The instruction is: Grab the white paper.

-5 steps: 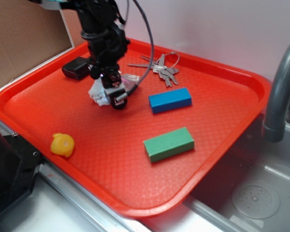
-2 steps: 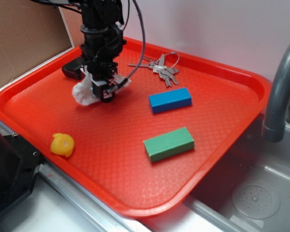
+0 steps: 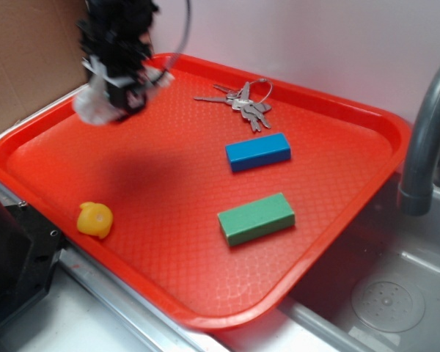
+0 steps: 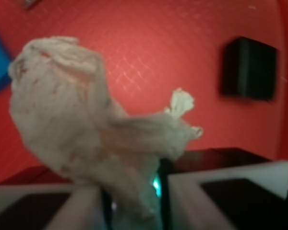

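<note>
One white paper [image 3: 90, 105] being held pinched in claw [image 3: 125, 94], seemingly lifted above red tray [image 3: 169, 183]; one blue block [image 3: 257, 152], one green block [image 3: 256, 218], one key bunch [image 3: 242, 101], one yellow toy [image 3: 94, 219] lying there.

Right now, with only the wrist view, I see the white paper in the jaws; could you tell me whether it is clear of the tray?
Observer: Yes. In the exterior view the white paper hangs in the air over the far left corner of the red tray, touching nothing below.
Operator: Thank you. Does anything lie on the tray that I cannot see?
Observer: A bunch of keys lies near the far rim, to the right of the paper.
Operator: And nearer the front?
Observer: A yellow toy sits by the near left rim, well apart from the paper.
</note>
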### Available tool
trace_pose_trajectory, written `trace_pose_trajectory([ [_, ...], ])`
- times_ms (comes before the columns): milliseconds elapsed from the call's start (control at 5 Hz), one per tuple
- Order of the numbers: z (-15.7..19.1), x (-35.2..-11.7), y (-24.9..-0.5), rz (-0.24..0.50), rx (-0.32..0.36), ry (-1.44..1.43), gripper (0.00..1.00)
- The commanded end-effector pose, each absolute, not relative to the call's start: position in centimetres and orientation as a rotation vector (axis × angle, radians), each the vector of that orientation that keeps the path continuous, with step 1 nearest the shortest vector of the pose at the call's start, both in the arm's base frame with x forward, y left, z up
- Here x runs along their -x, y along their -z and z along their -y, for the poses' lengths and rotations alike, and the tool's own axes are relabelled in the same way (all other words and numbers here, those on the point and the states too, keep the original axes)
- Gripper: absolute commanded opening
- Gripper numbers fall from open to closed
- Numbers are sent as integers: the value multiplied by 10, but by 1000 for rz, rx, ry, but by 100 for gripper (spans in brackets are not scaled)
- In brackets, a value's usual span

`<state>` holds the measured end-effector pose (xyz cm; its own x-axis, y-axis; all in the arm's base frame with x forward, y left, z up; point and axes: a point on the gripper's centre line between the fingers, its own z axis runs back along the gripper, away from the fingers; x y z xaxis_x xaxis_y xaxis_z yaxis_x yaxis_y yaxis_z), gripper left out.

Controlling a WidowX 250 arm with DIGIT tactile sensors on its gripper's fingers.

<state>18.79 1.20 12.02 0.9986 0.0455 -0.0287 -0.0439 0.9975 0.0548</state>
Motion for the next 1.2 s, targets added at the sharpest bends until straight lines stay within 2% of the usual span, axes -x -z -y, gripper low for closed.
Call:
trace_pose_trajectory([
  [0,13,-175,-187,117,-16,-133,0],
  [200,18,-174,-206,172,-23,-190,0],
  [400,8,-176,-212,278,-28,-249,0],
  [600,4,-181,-216,276,-14,-272,0],
  [1000,-4,-180,-209,175,74,-373,0],
])
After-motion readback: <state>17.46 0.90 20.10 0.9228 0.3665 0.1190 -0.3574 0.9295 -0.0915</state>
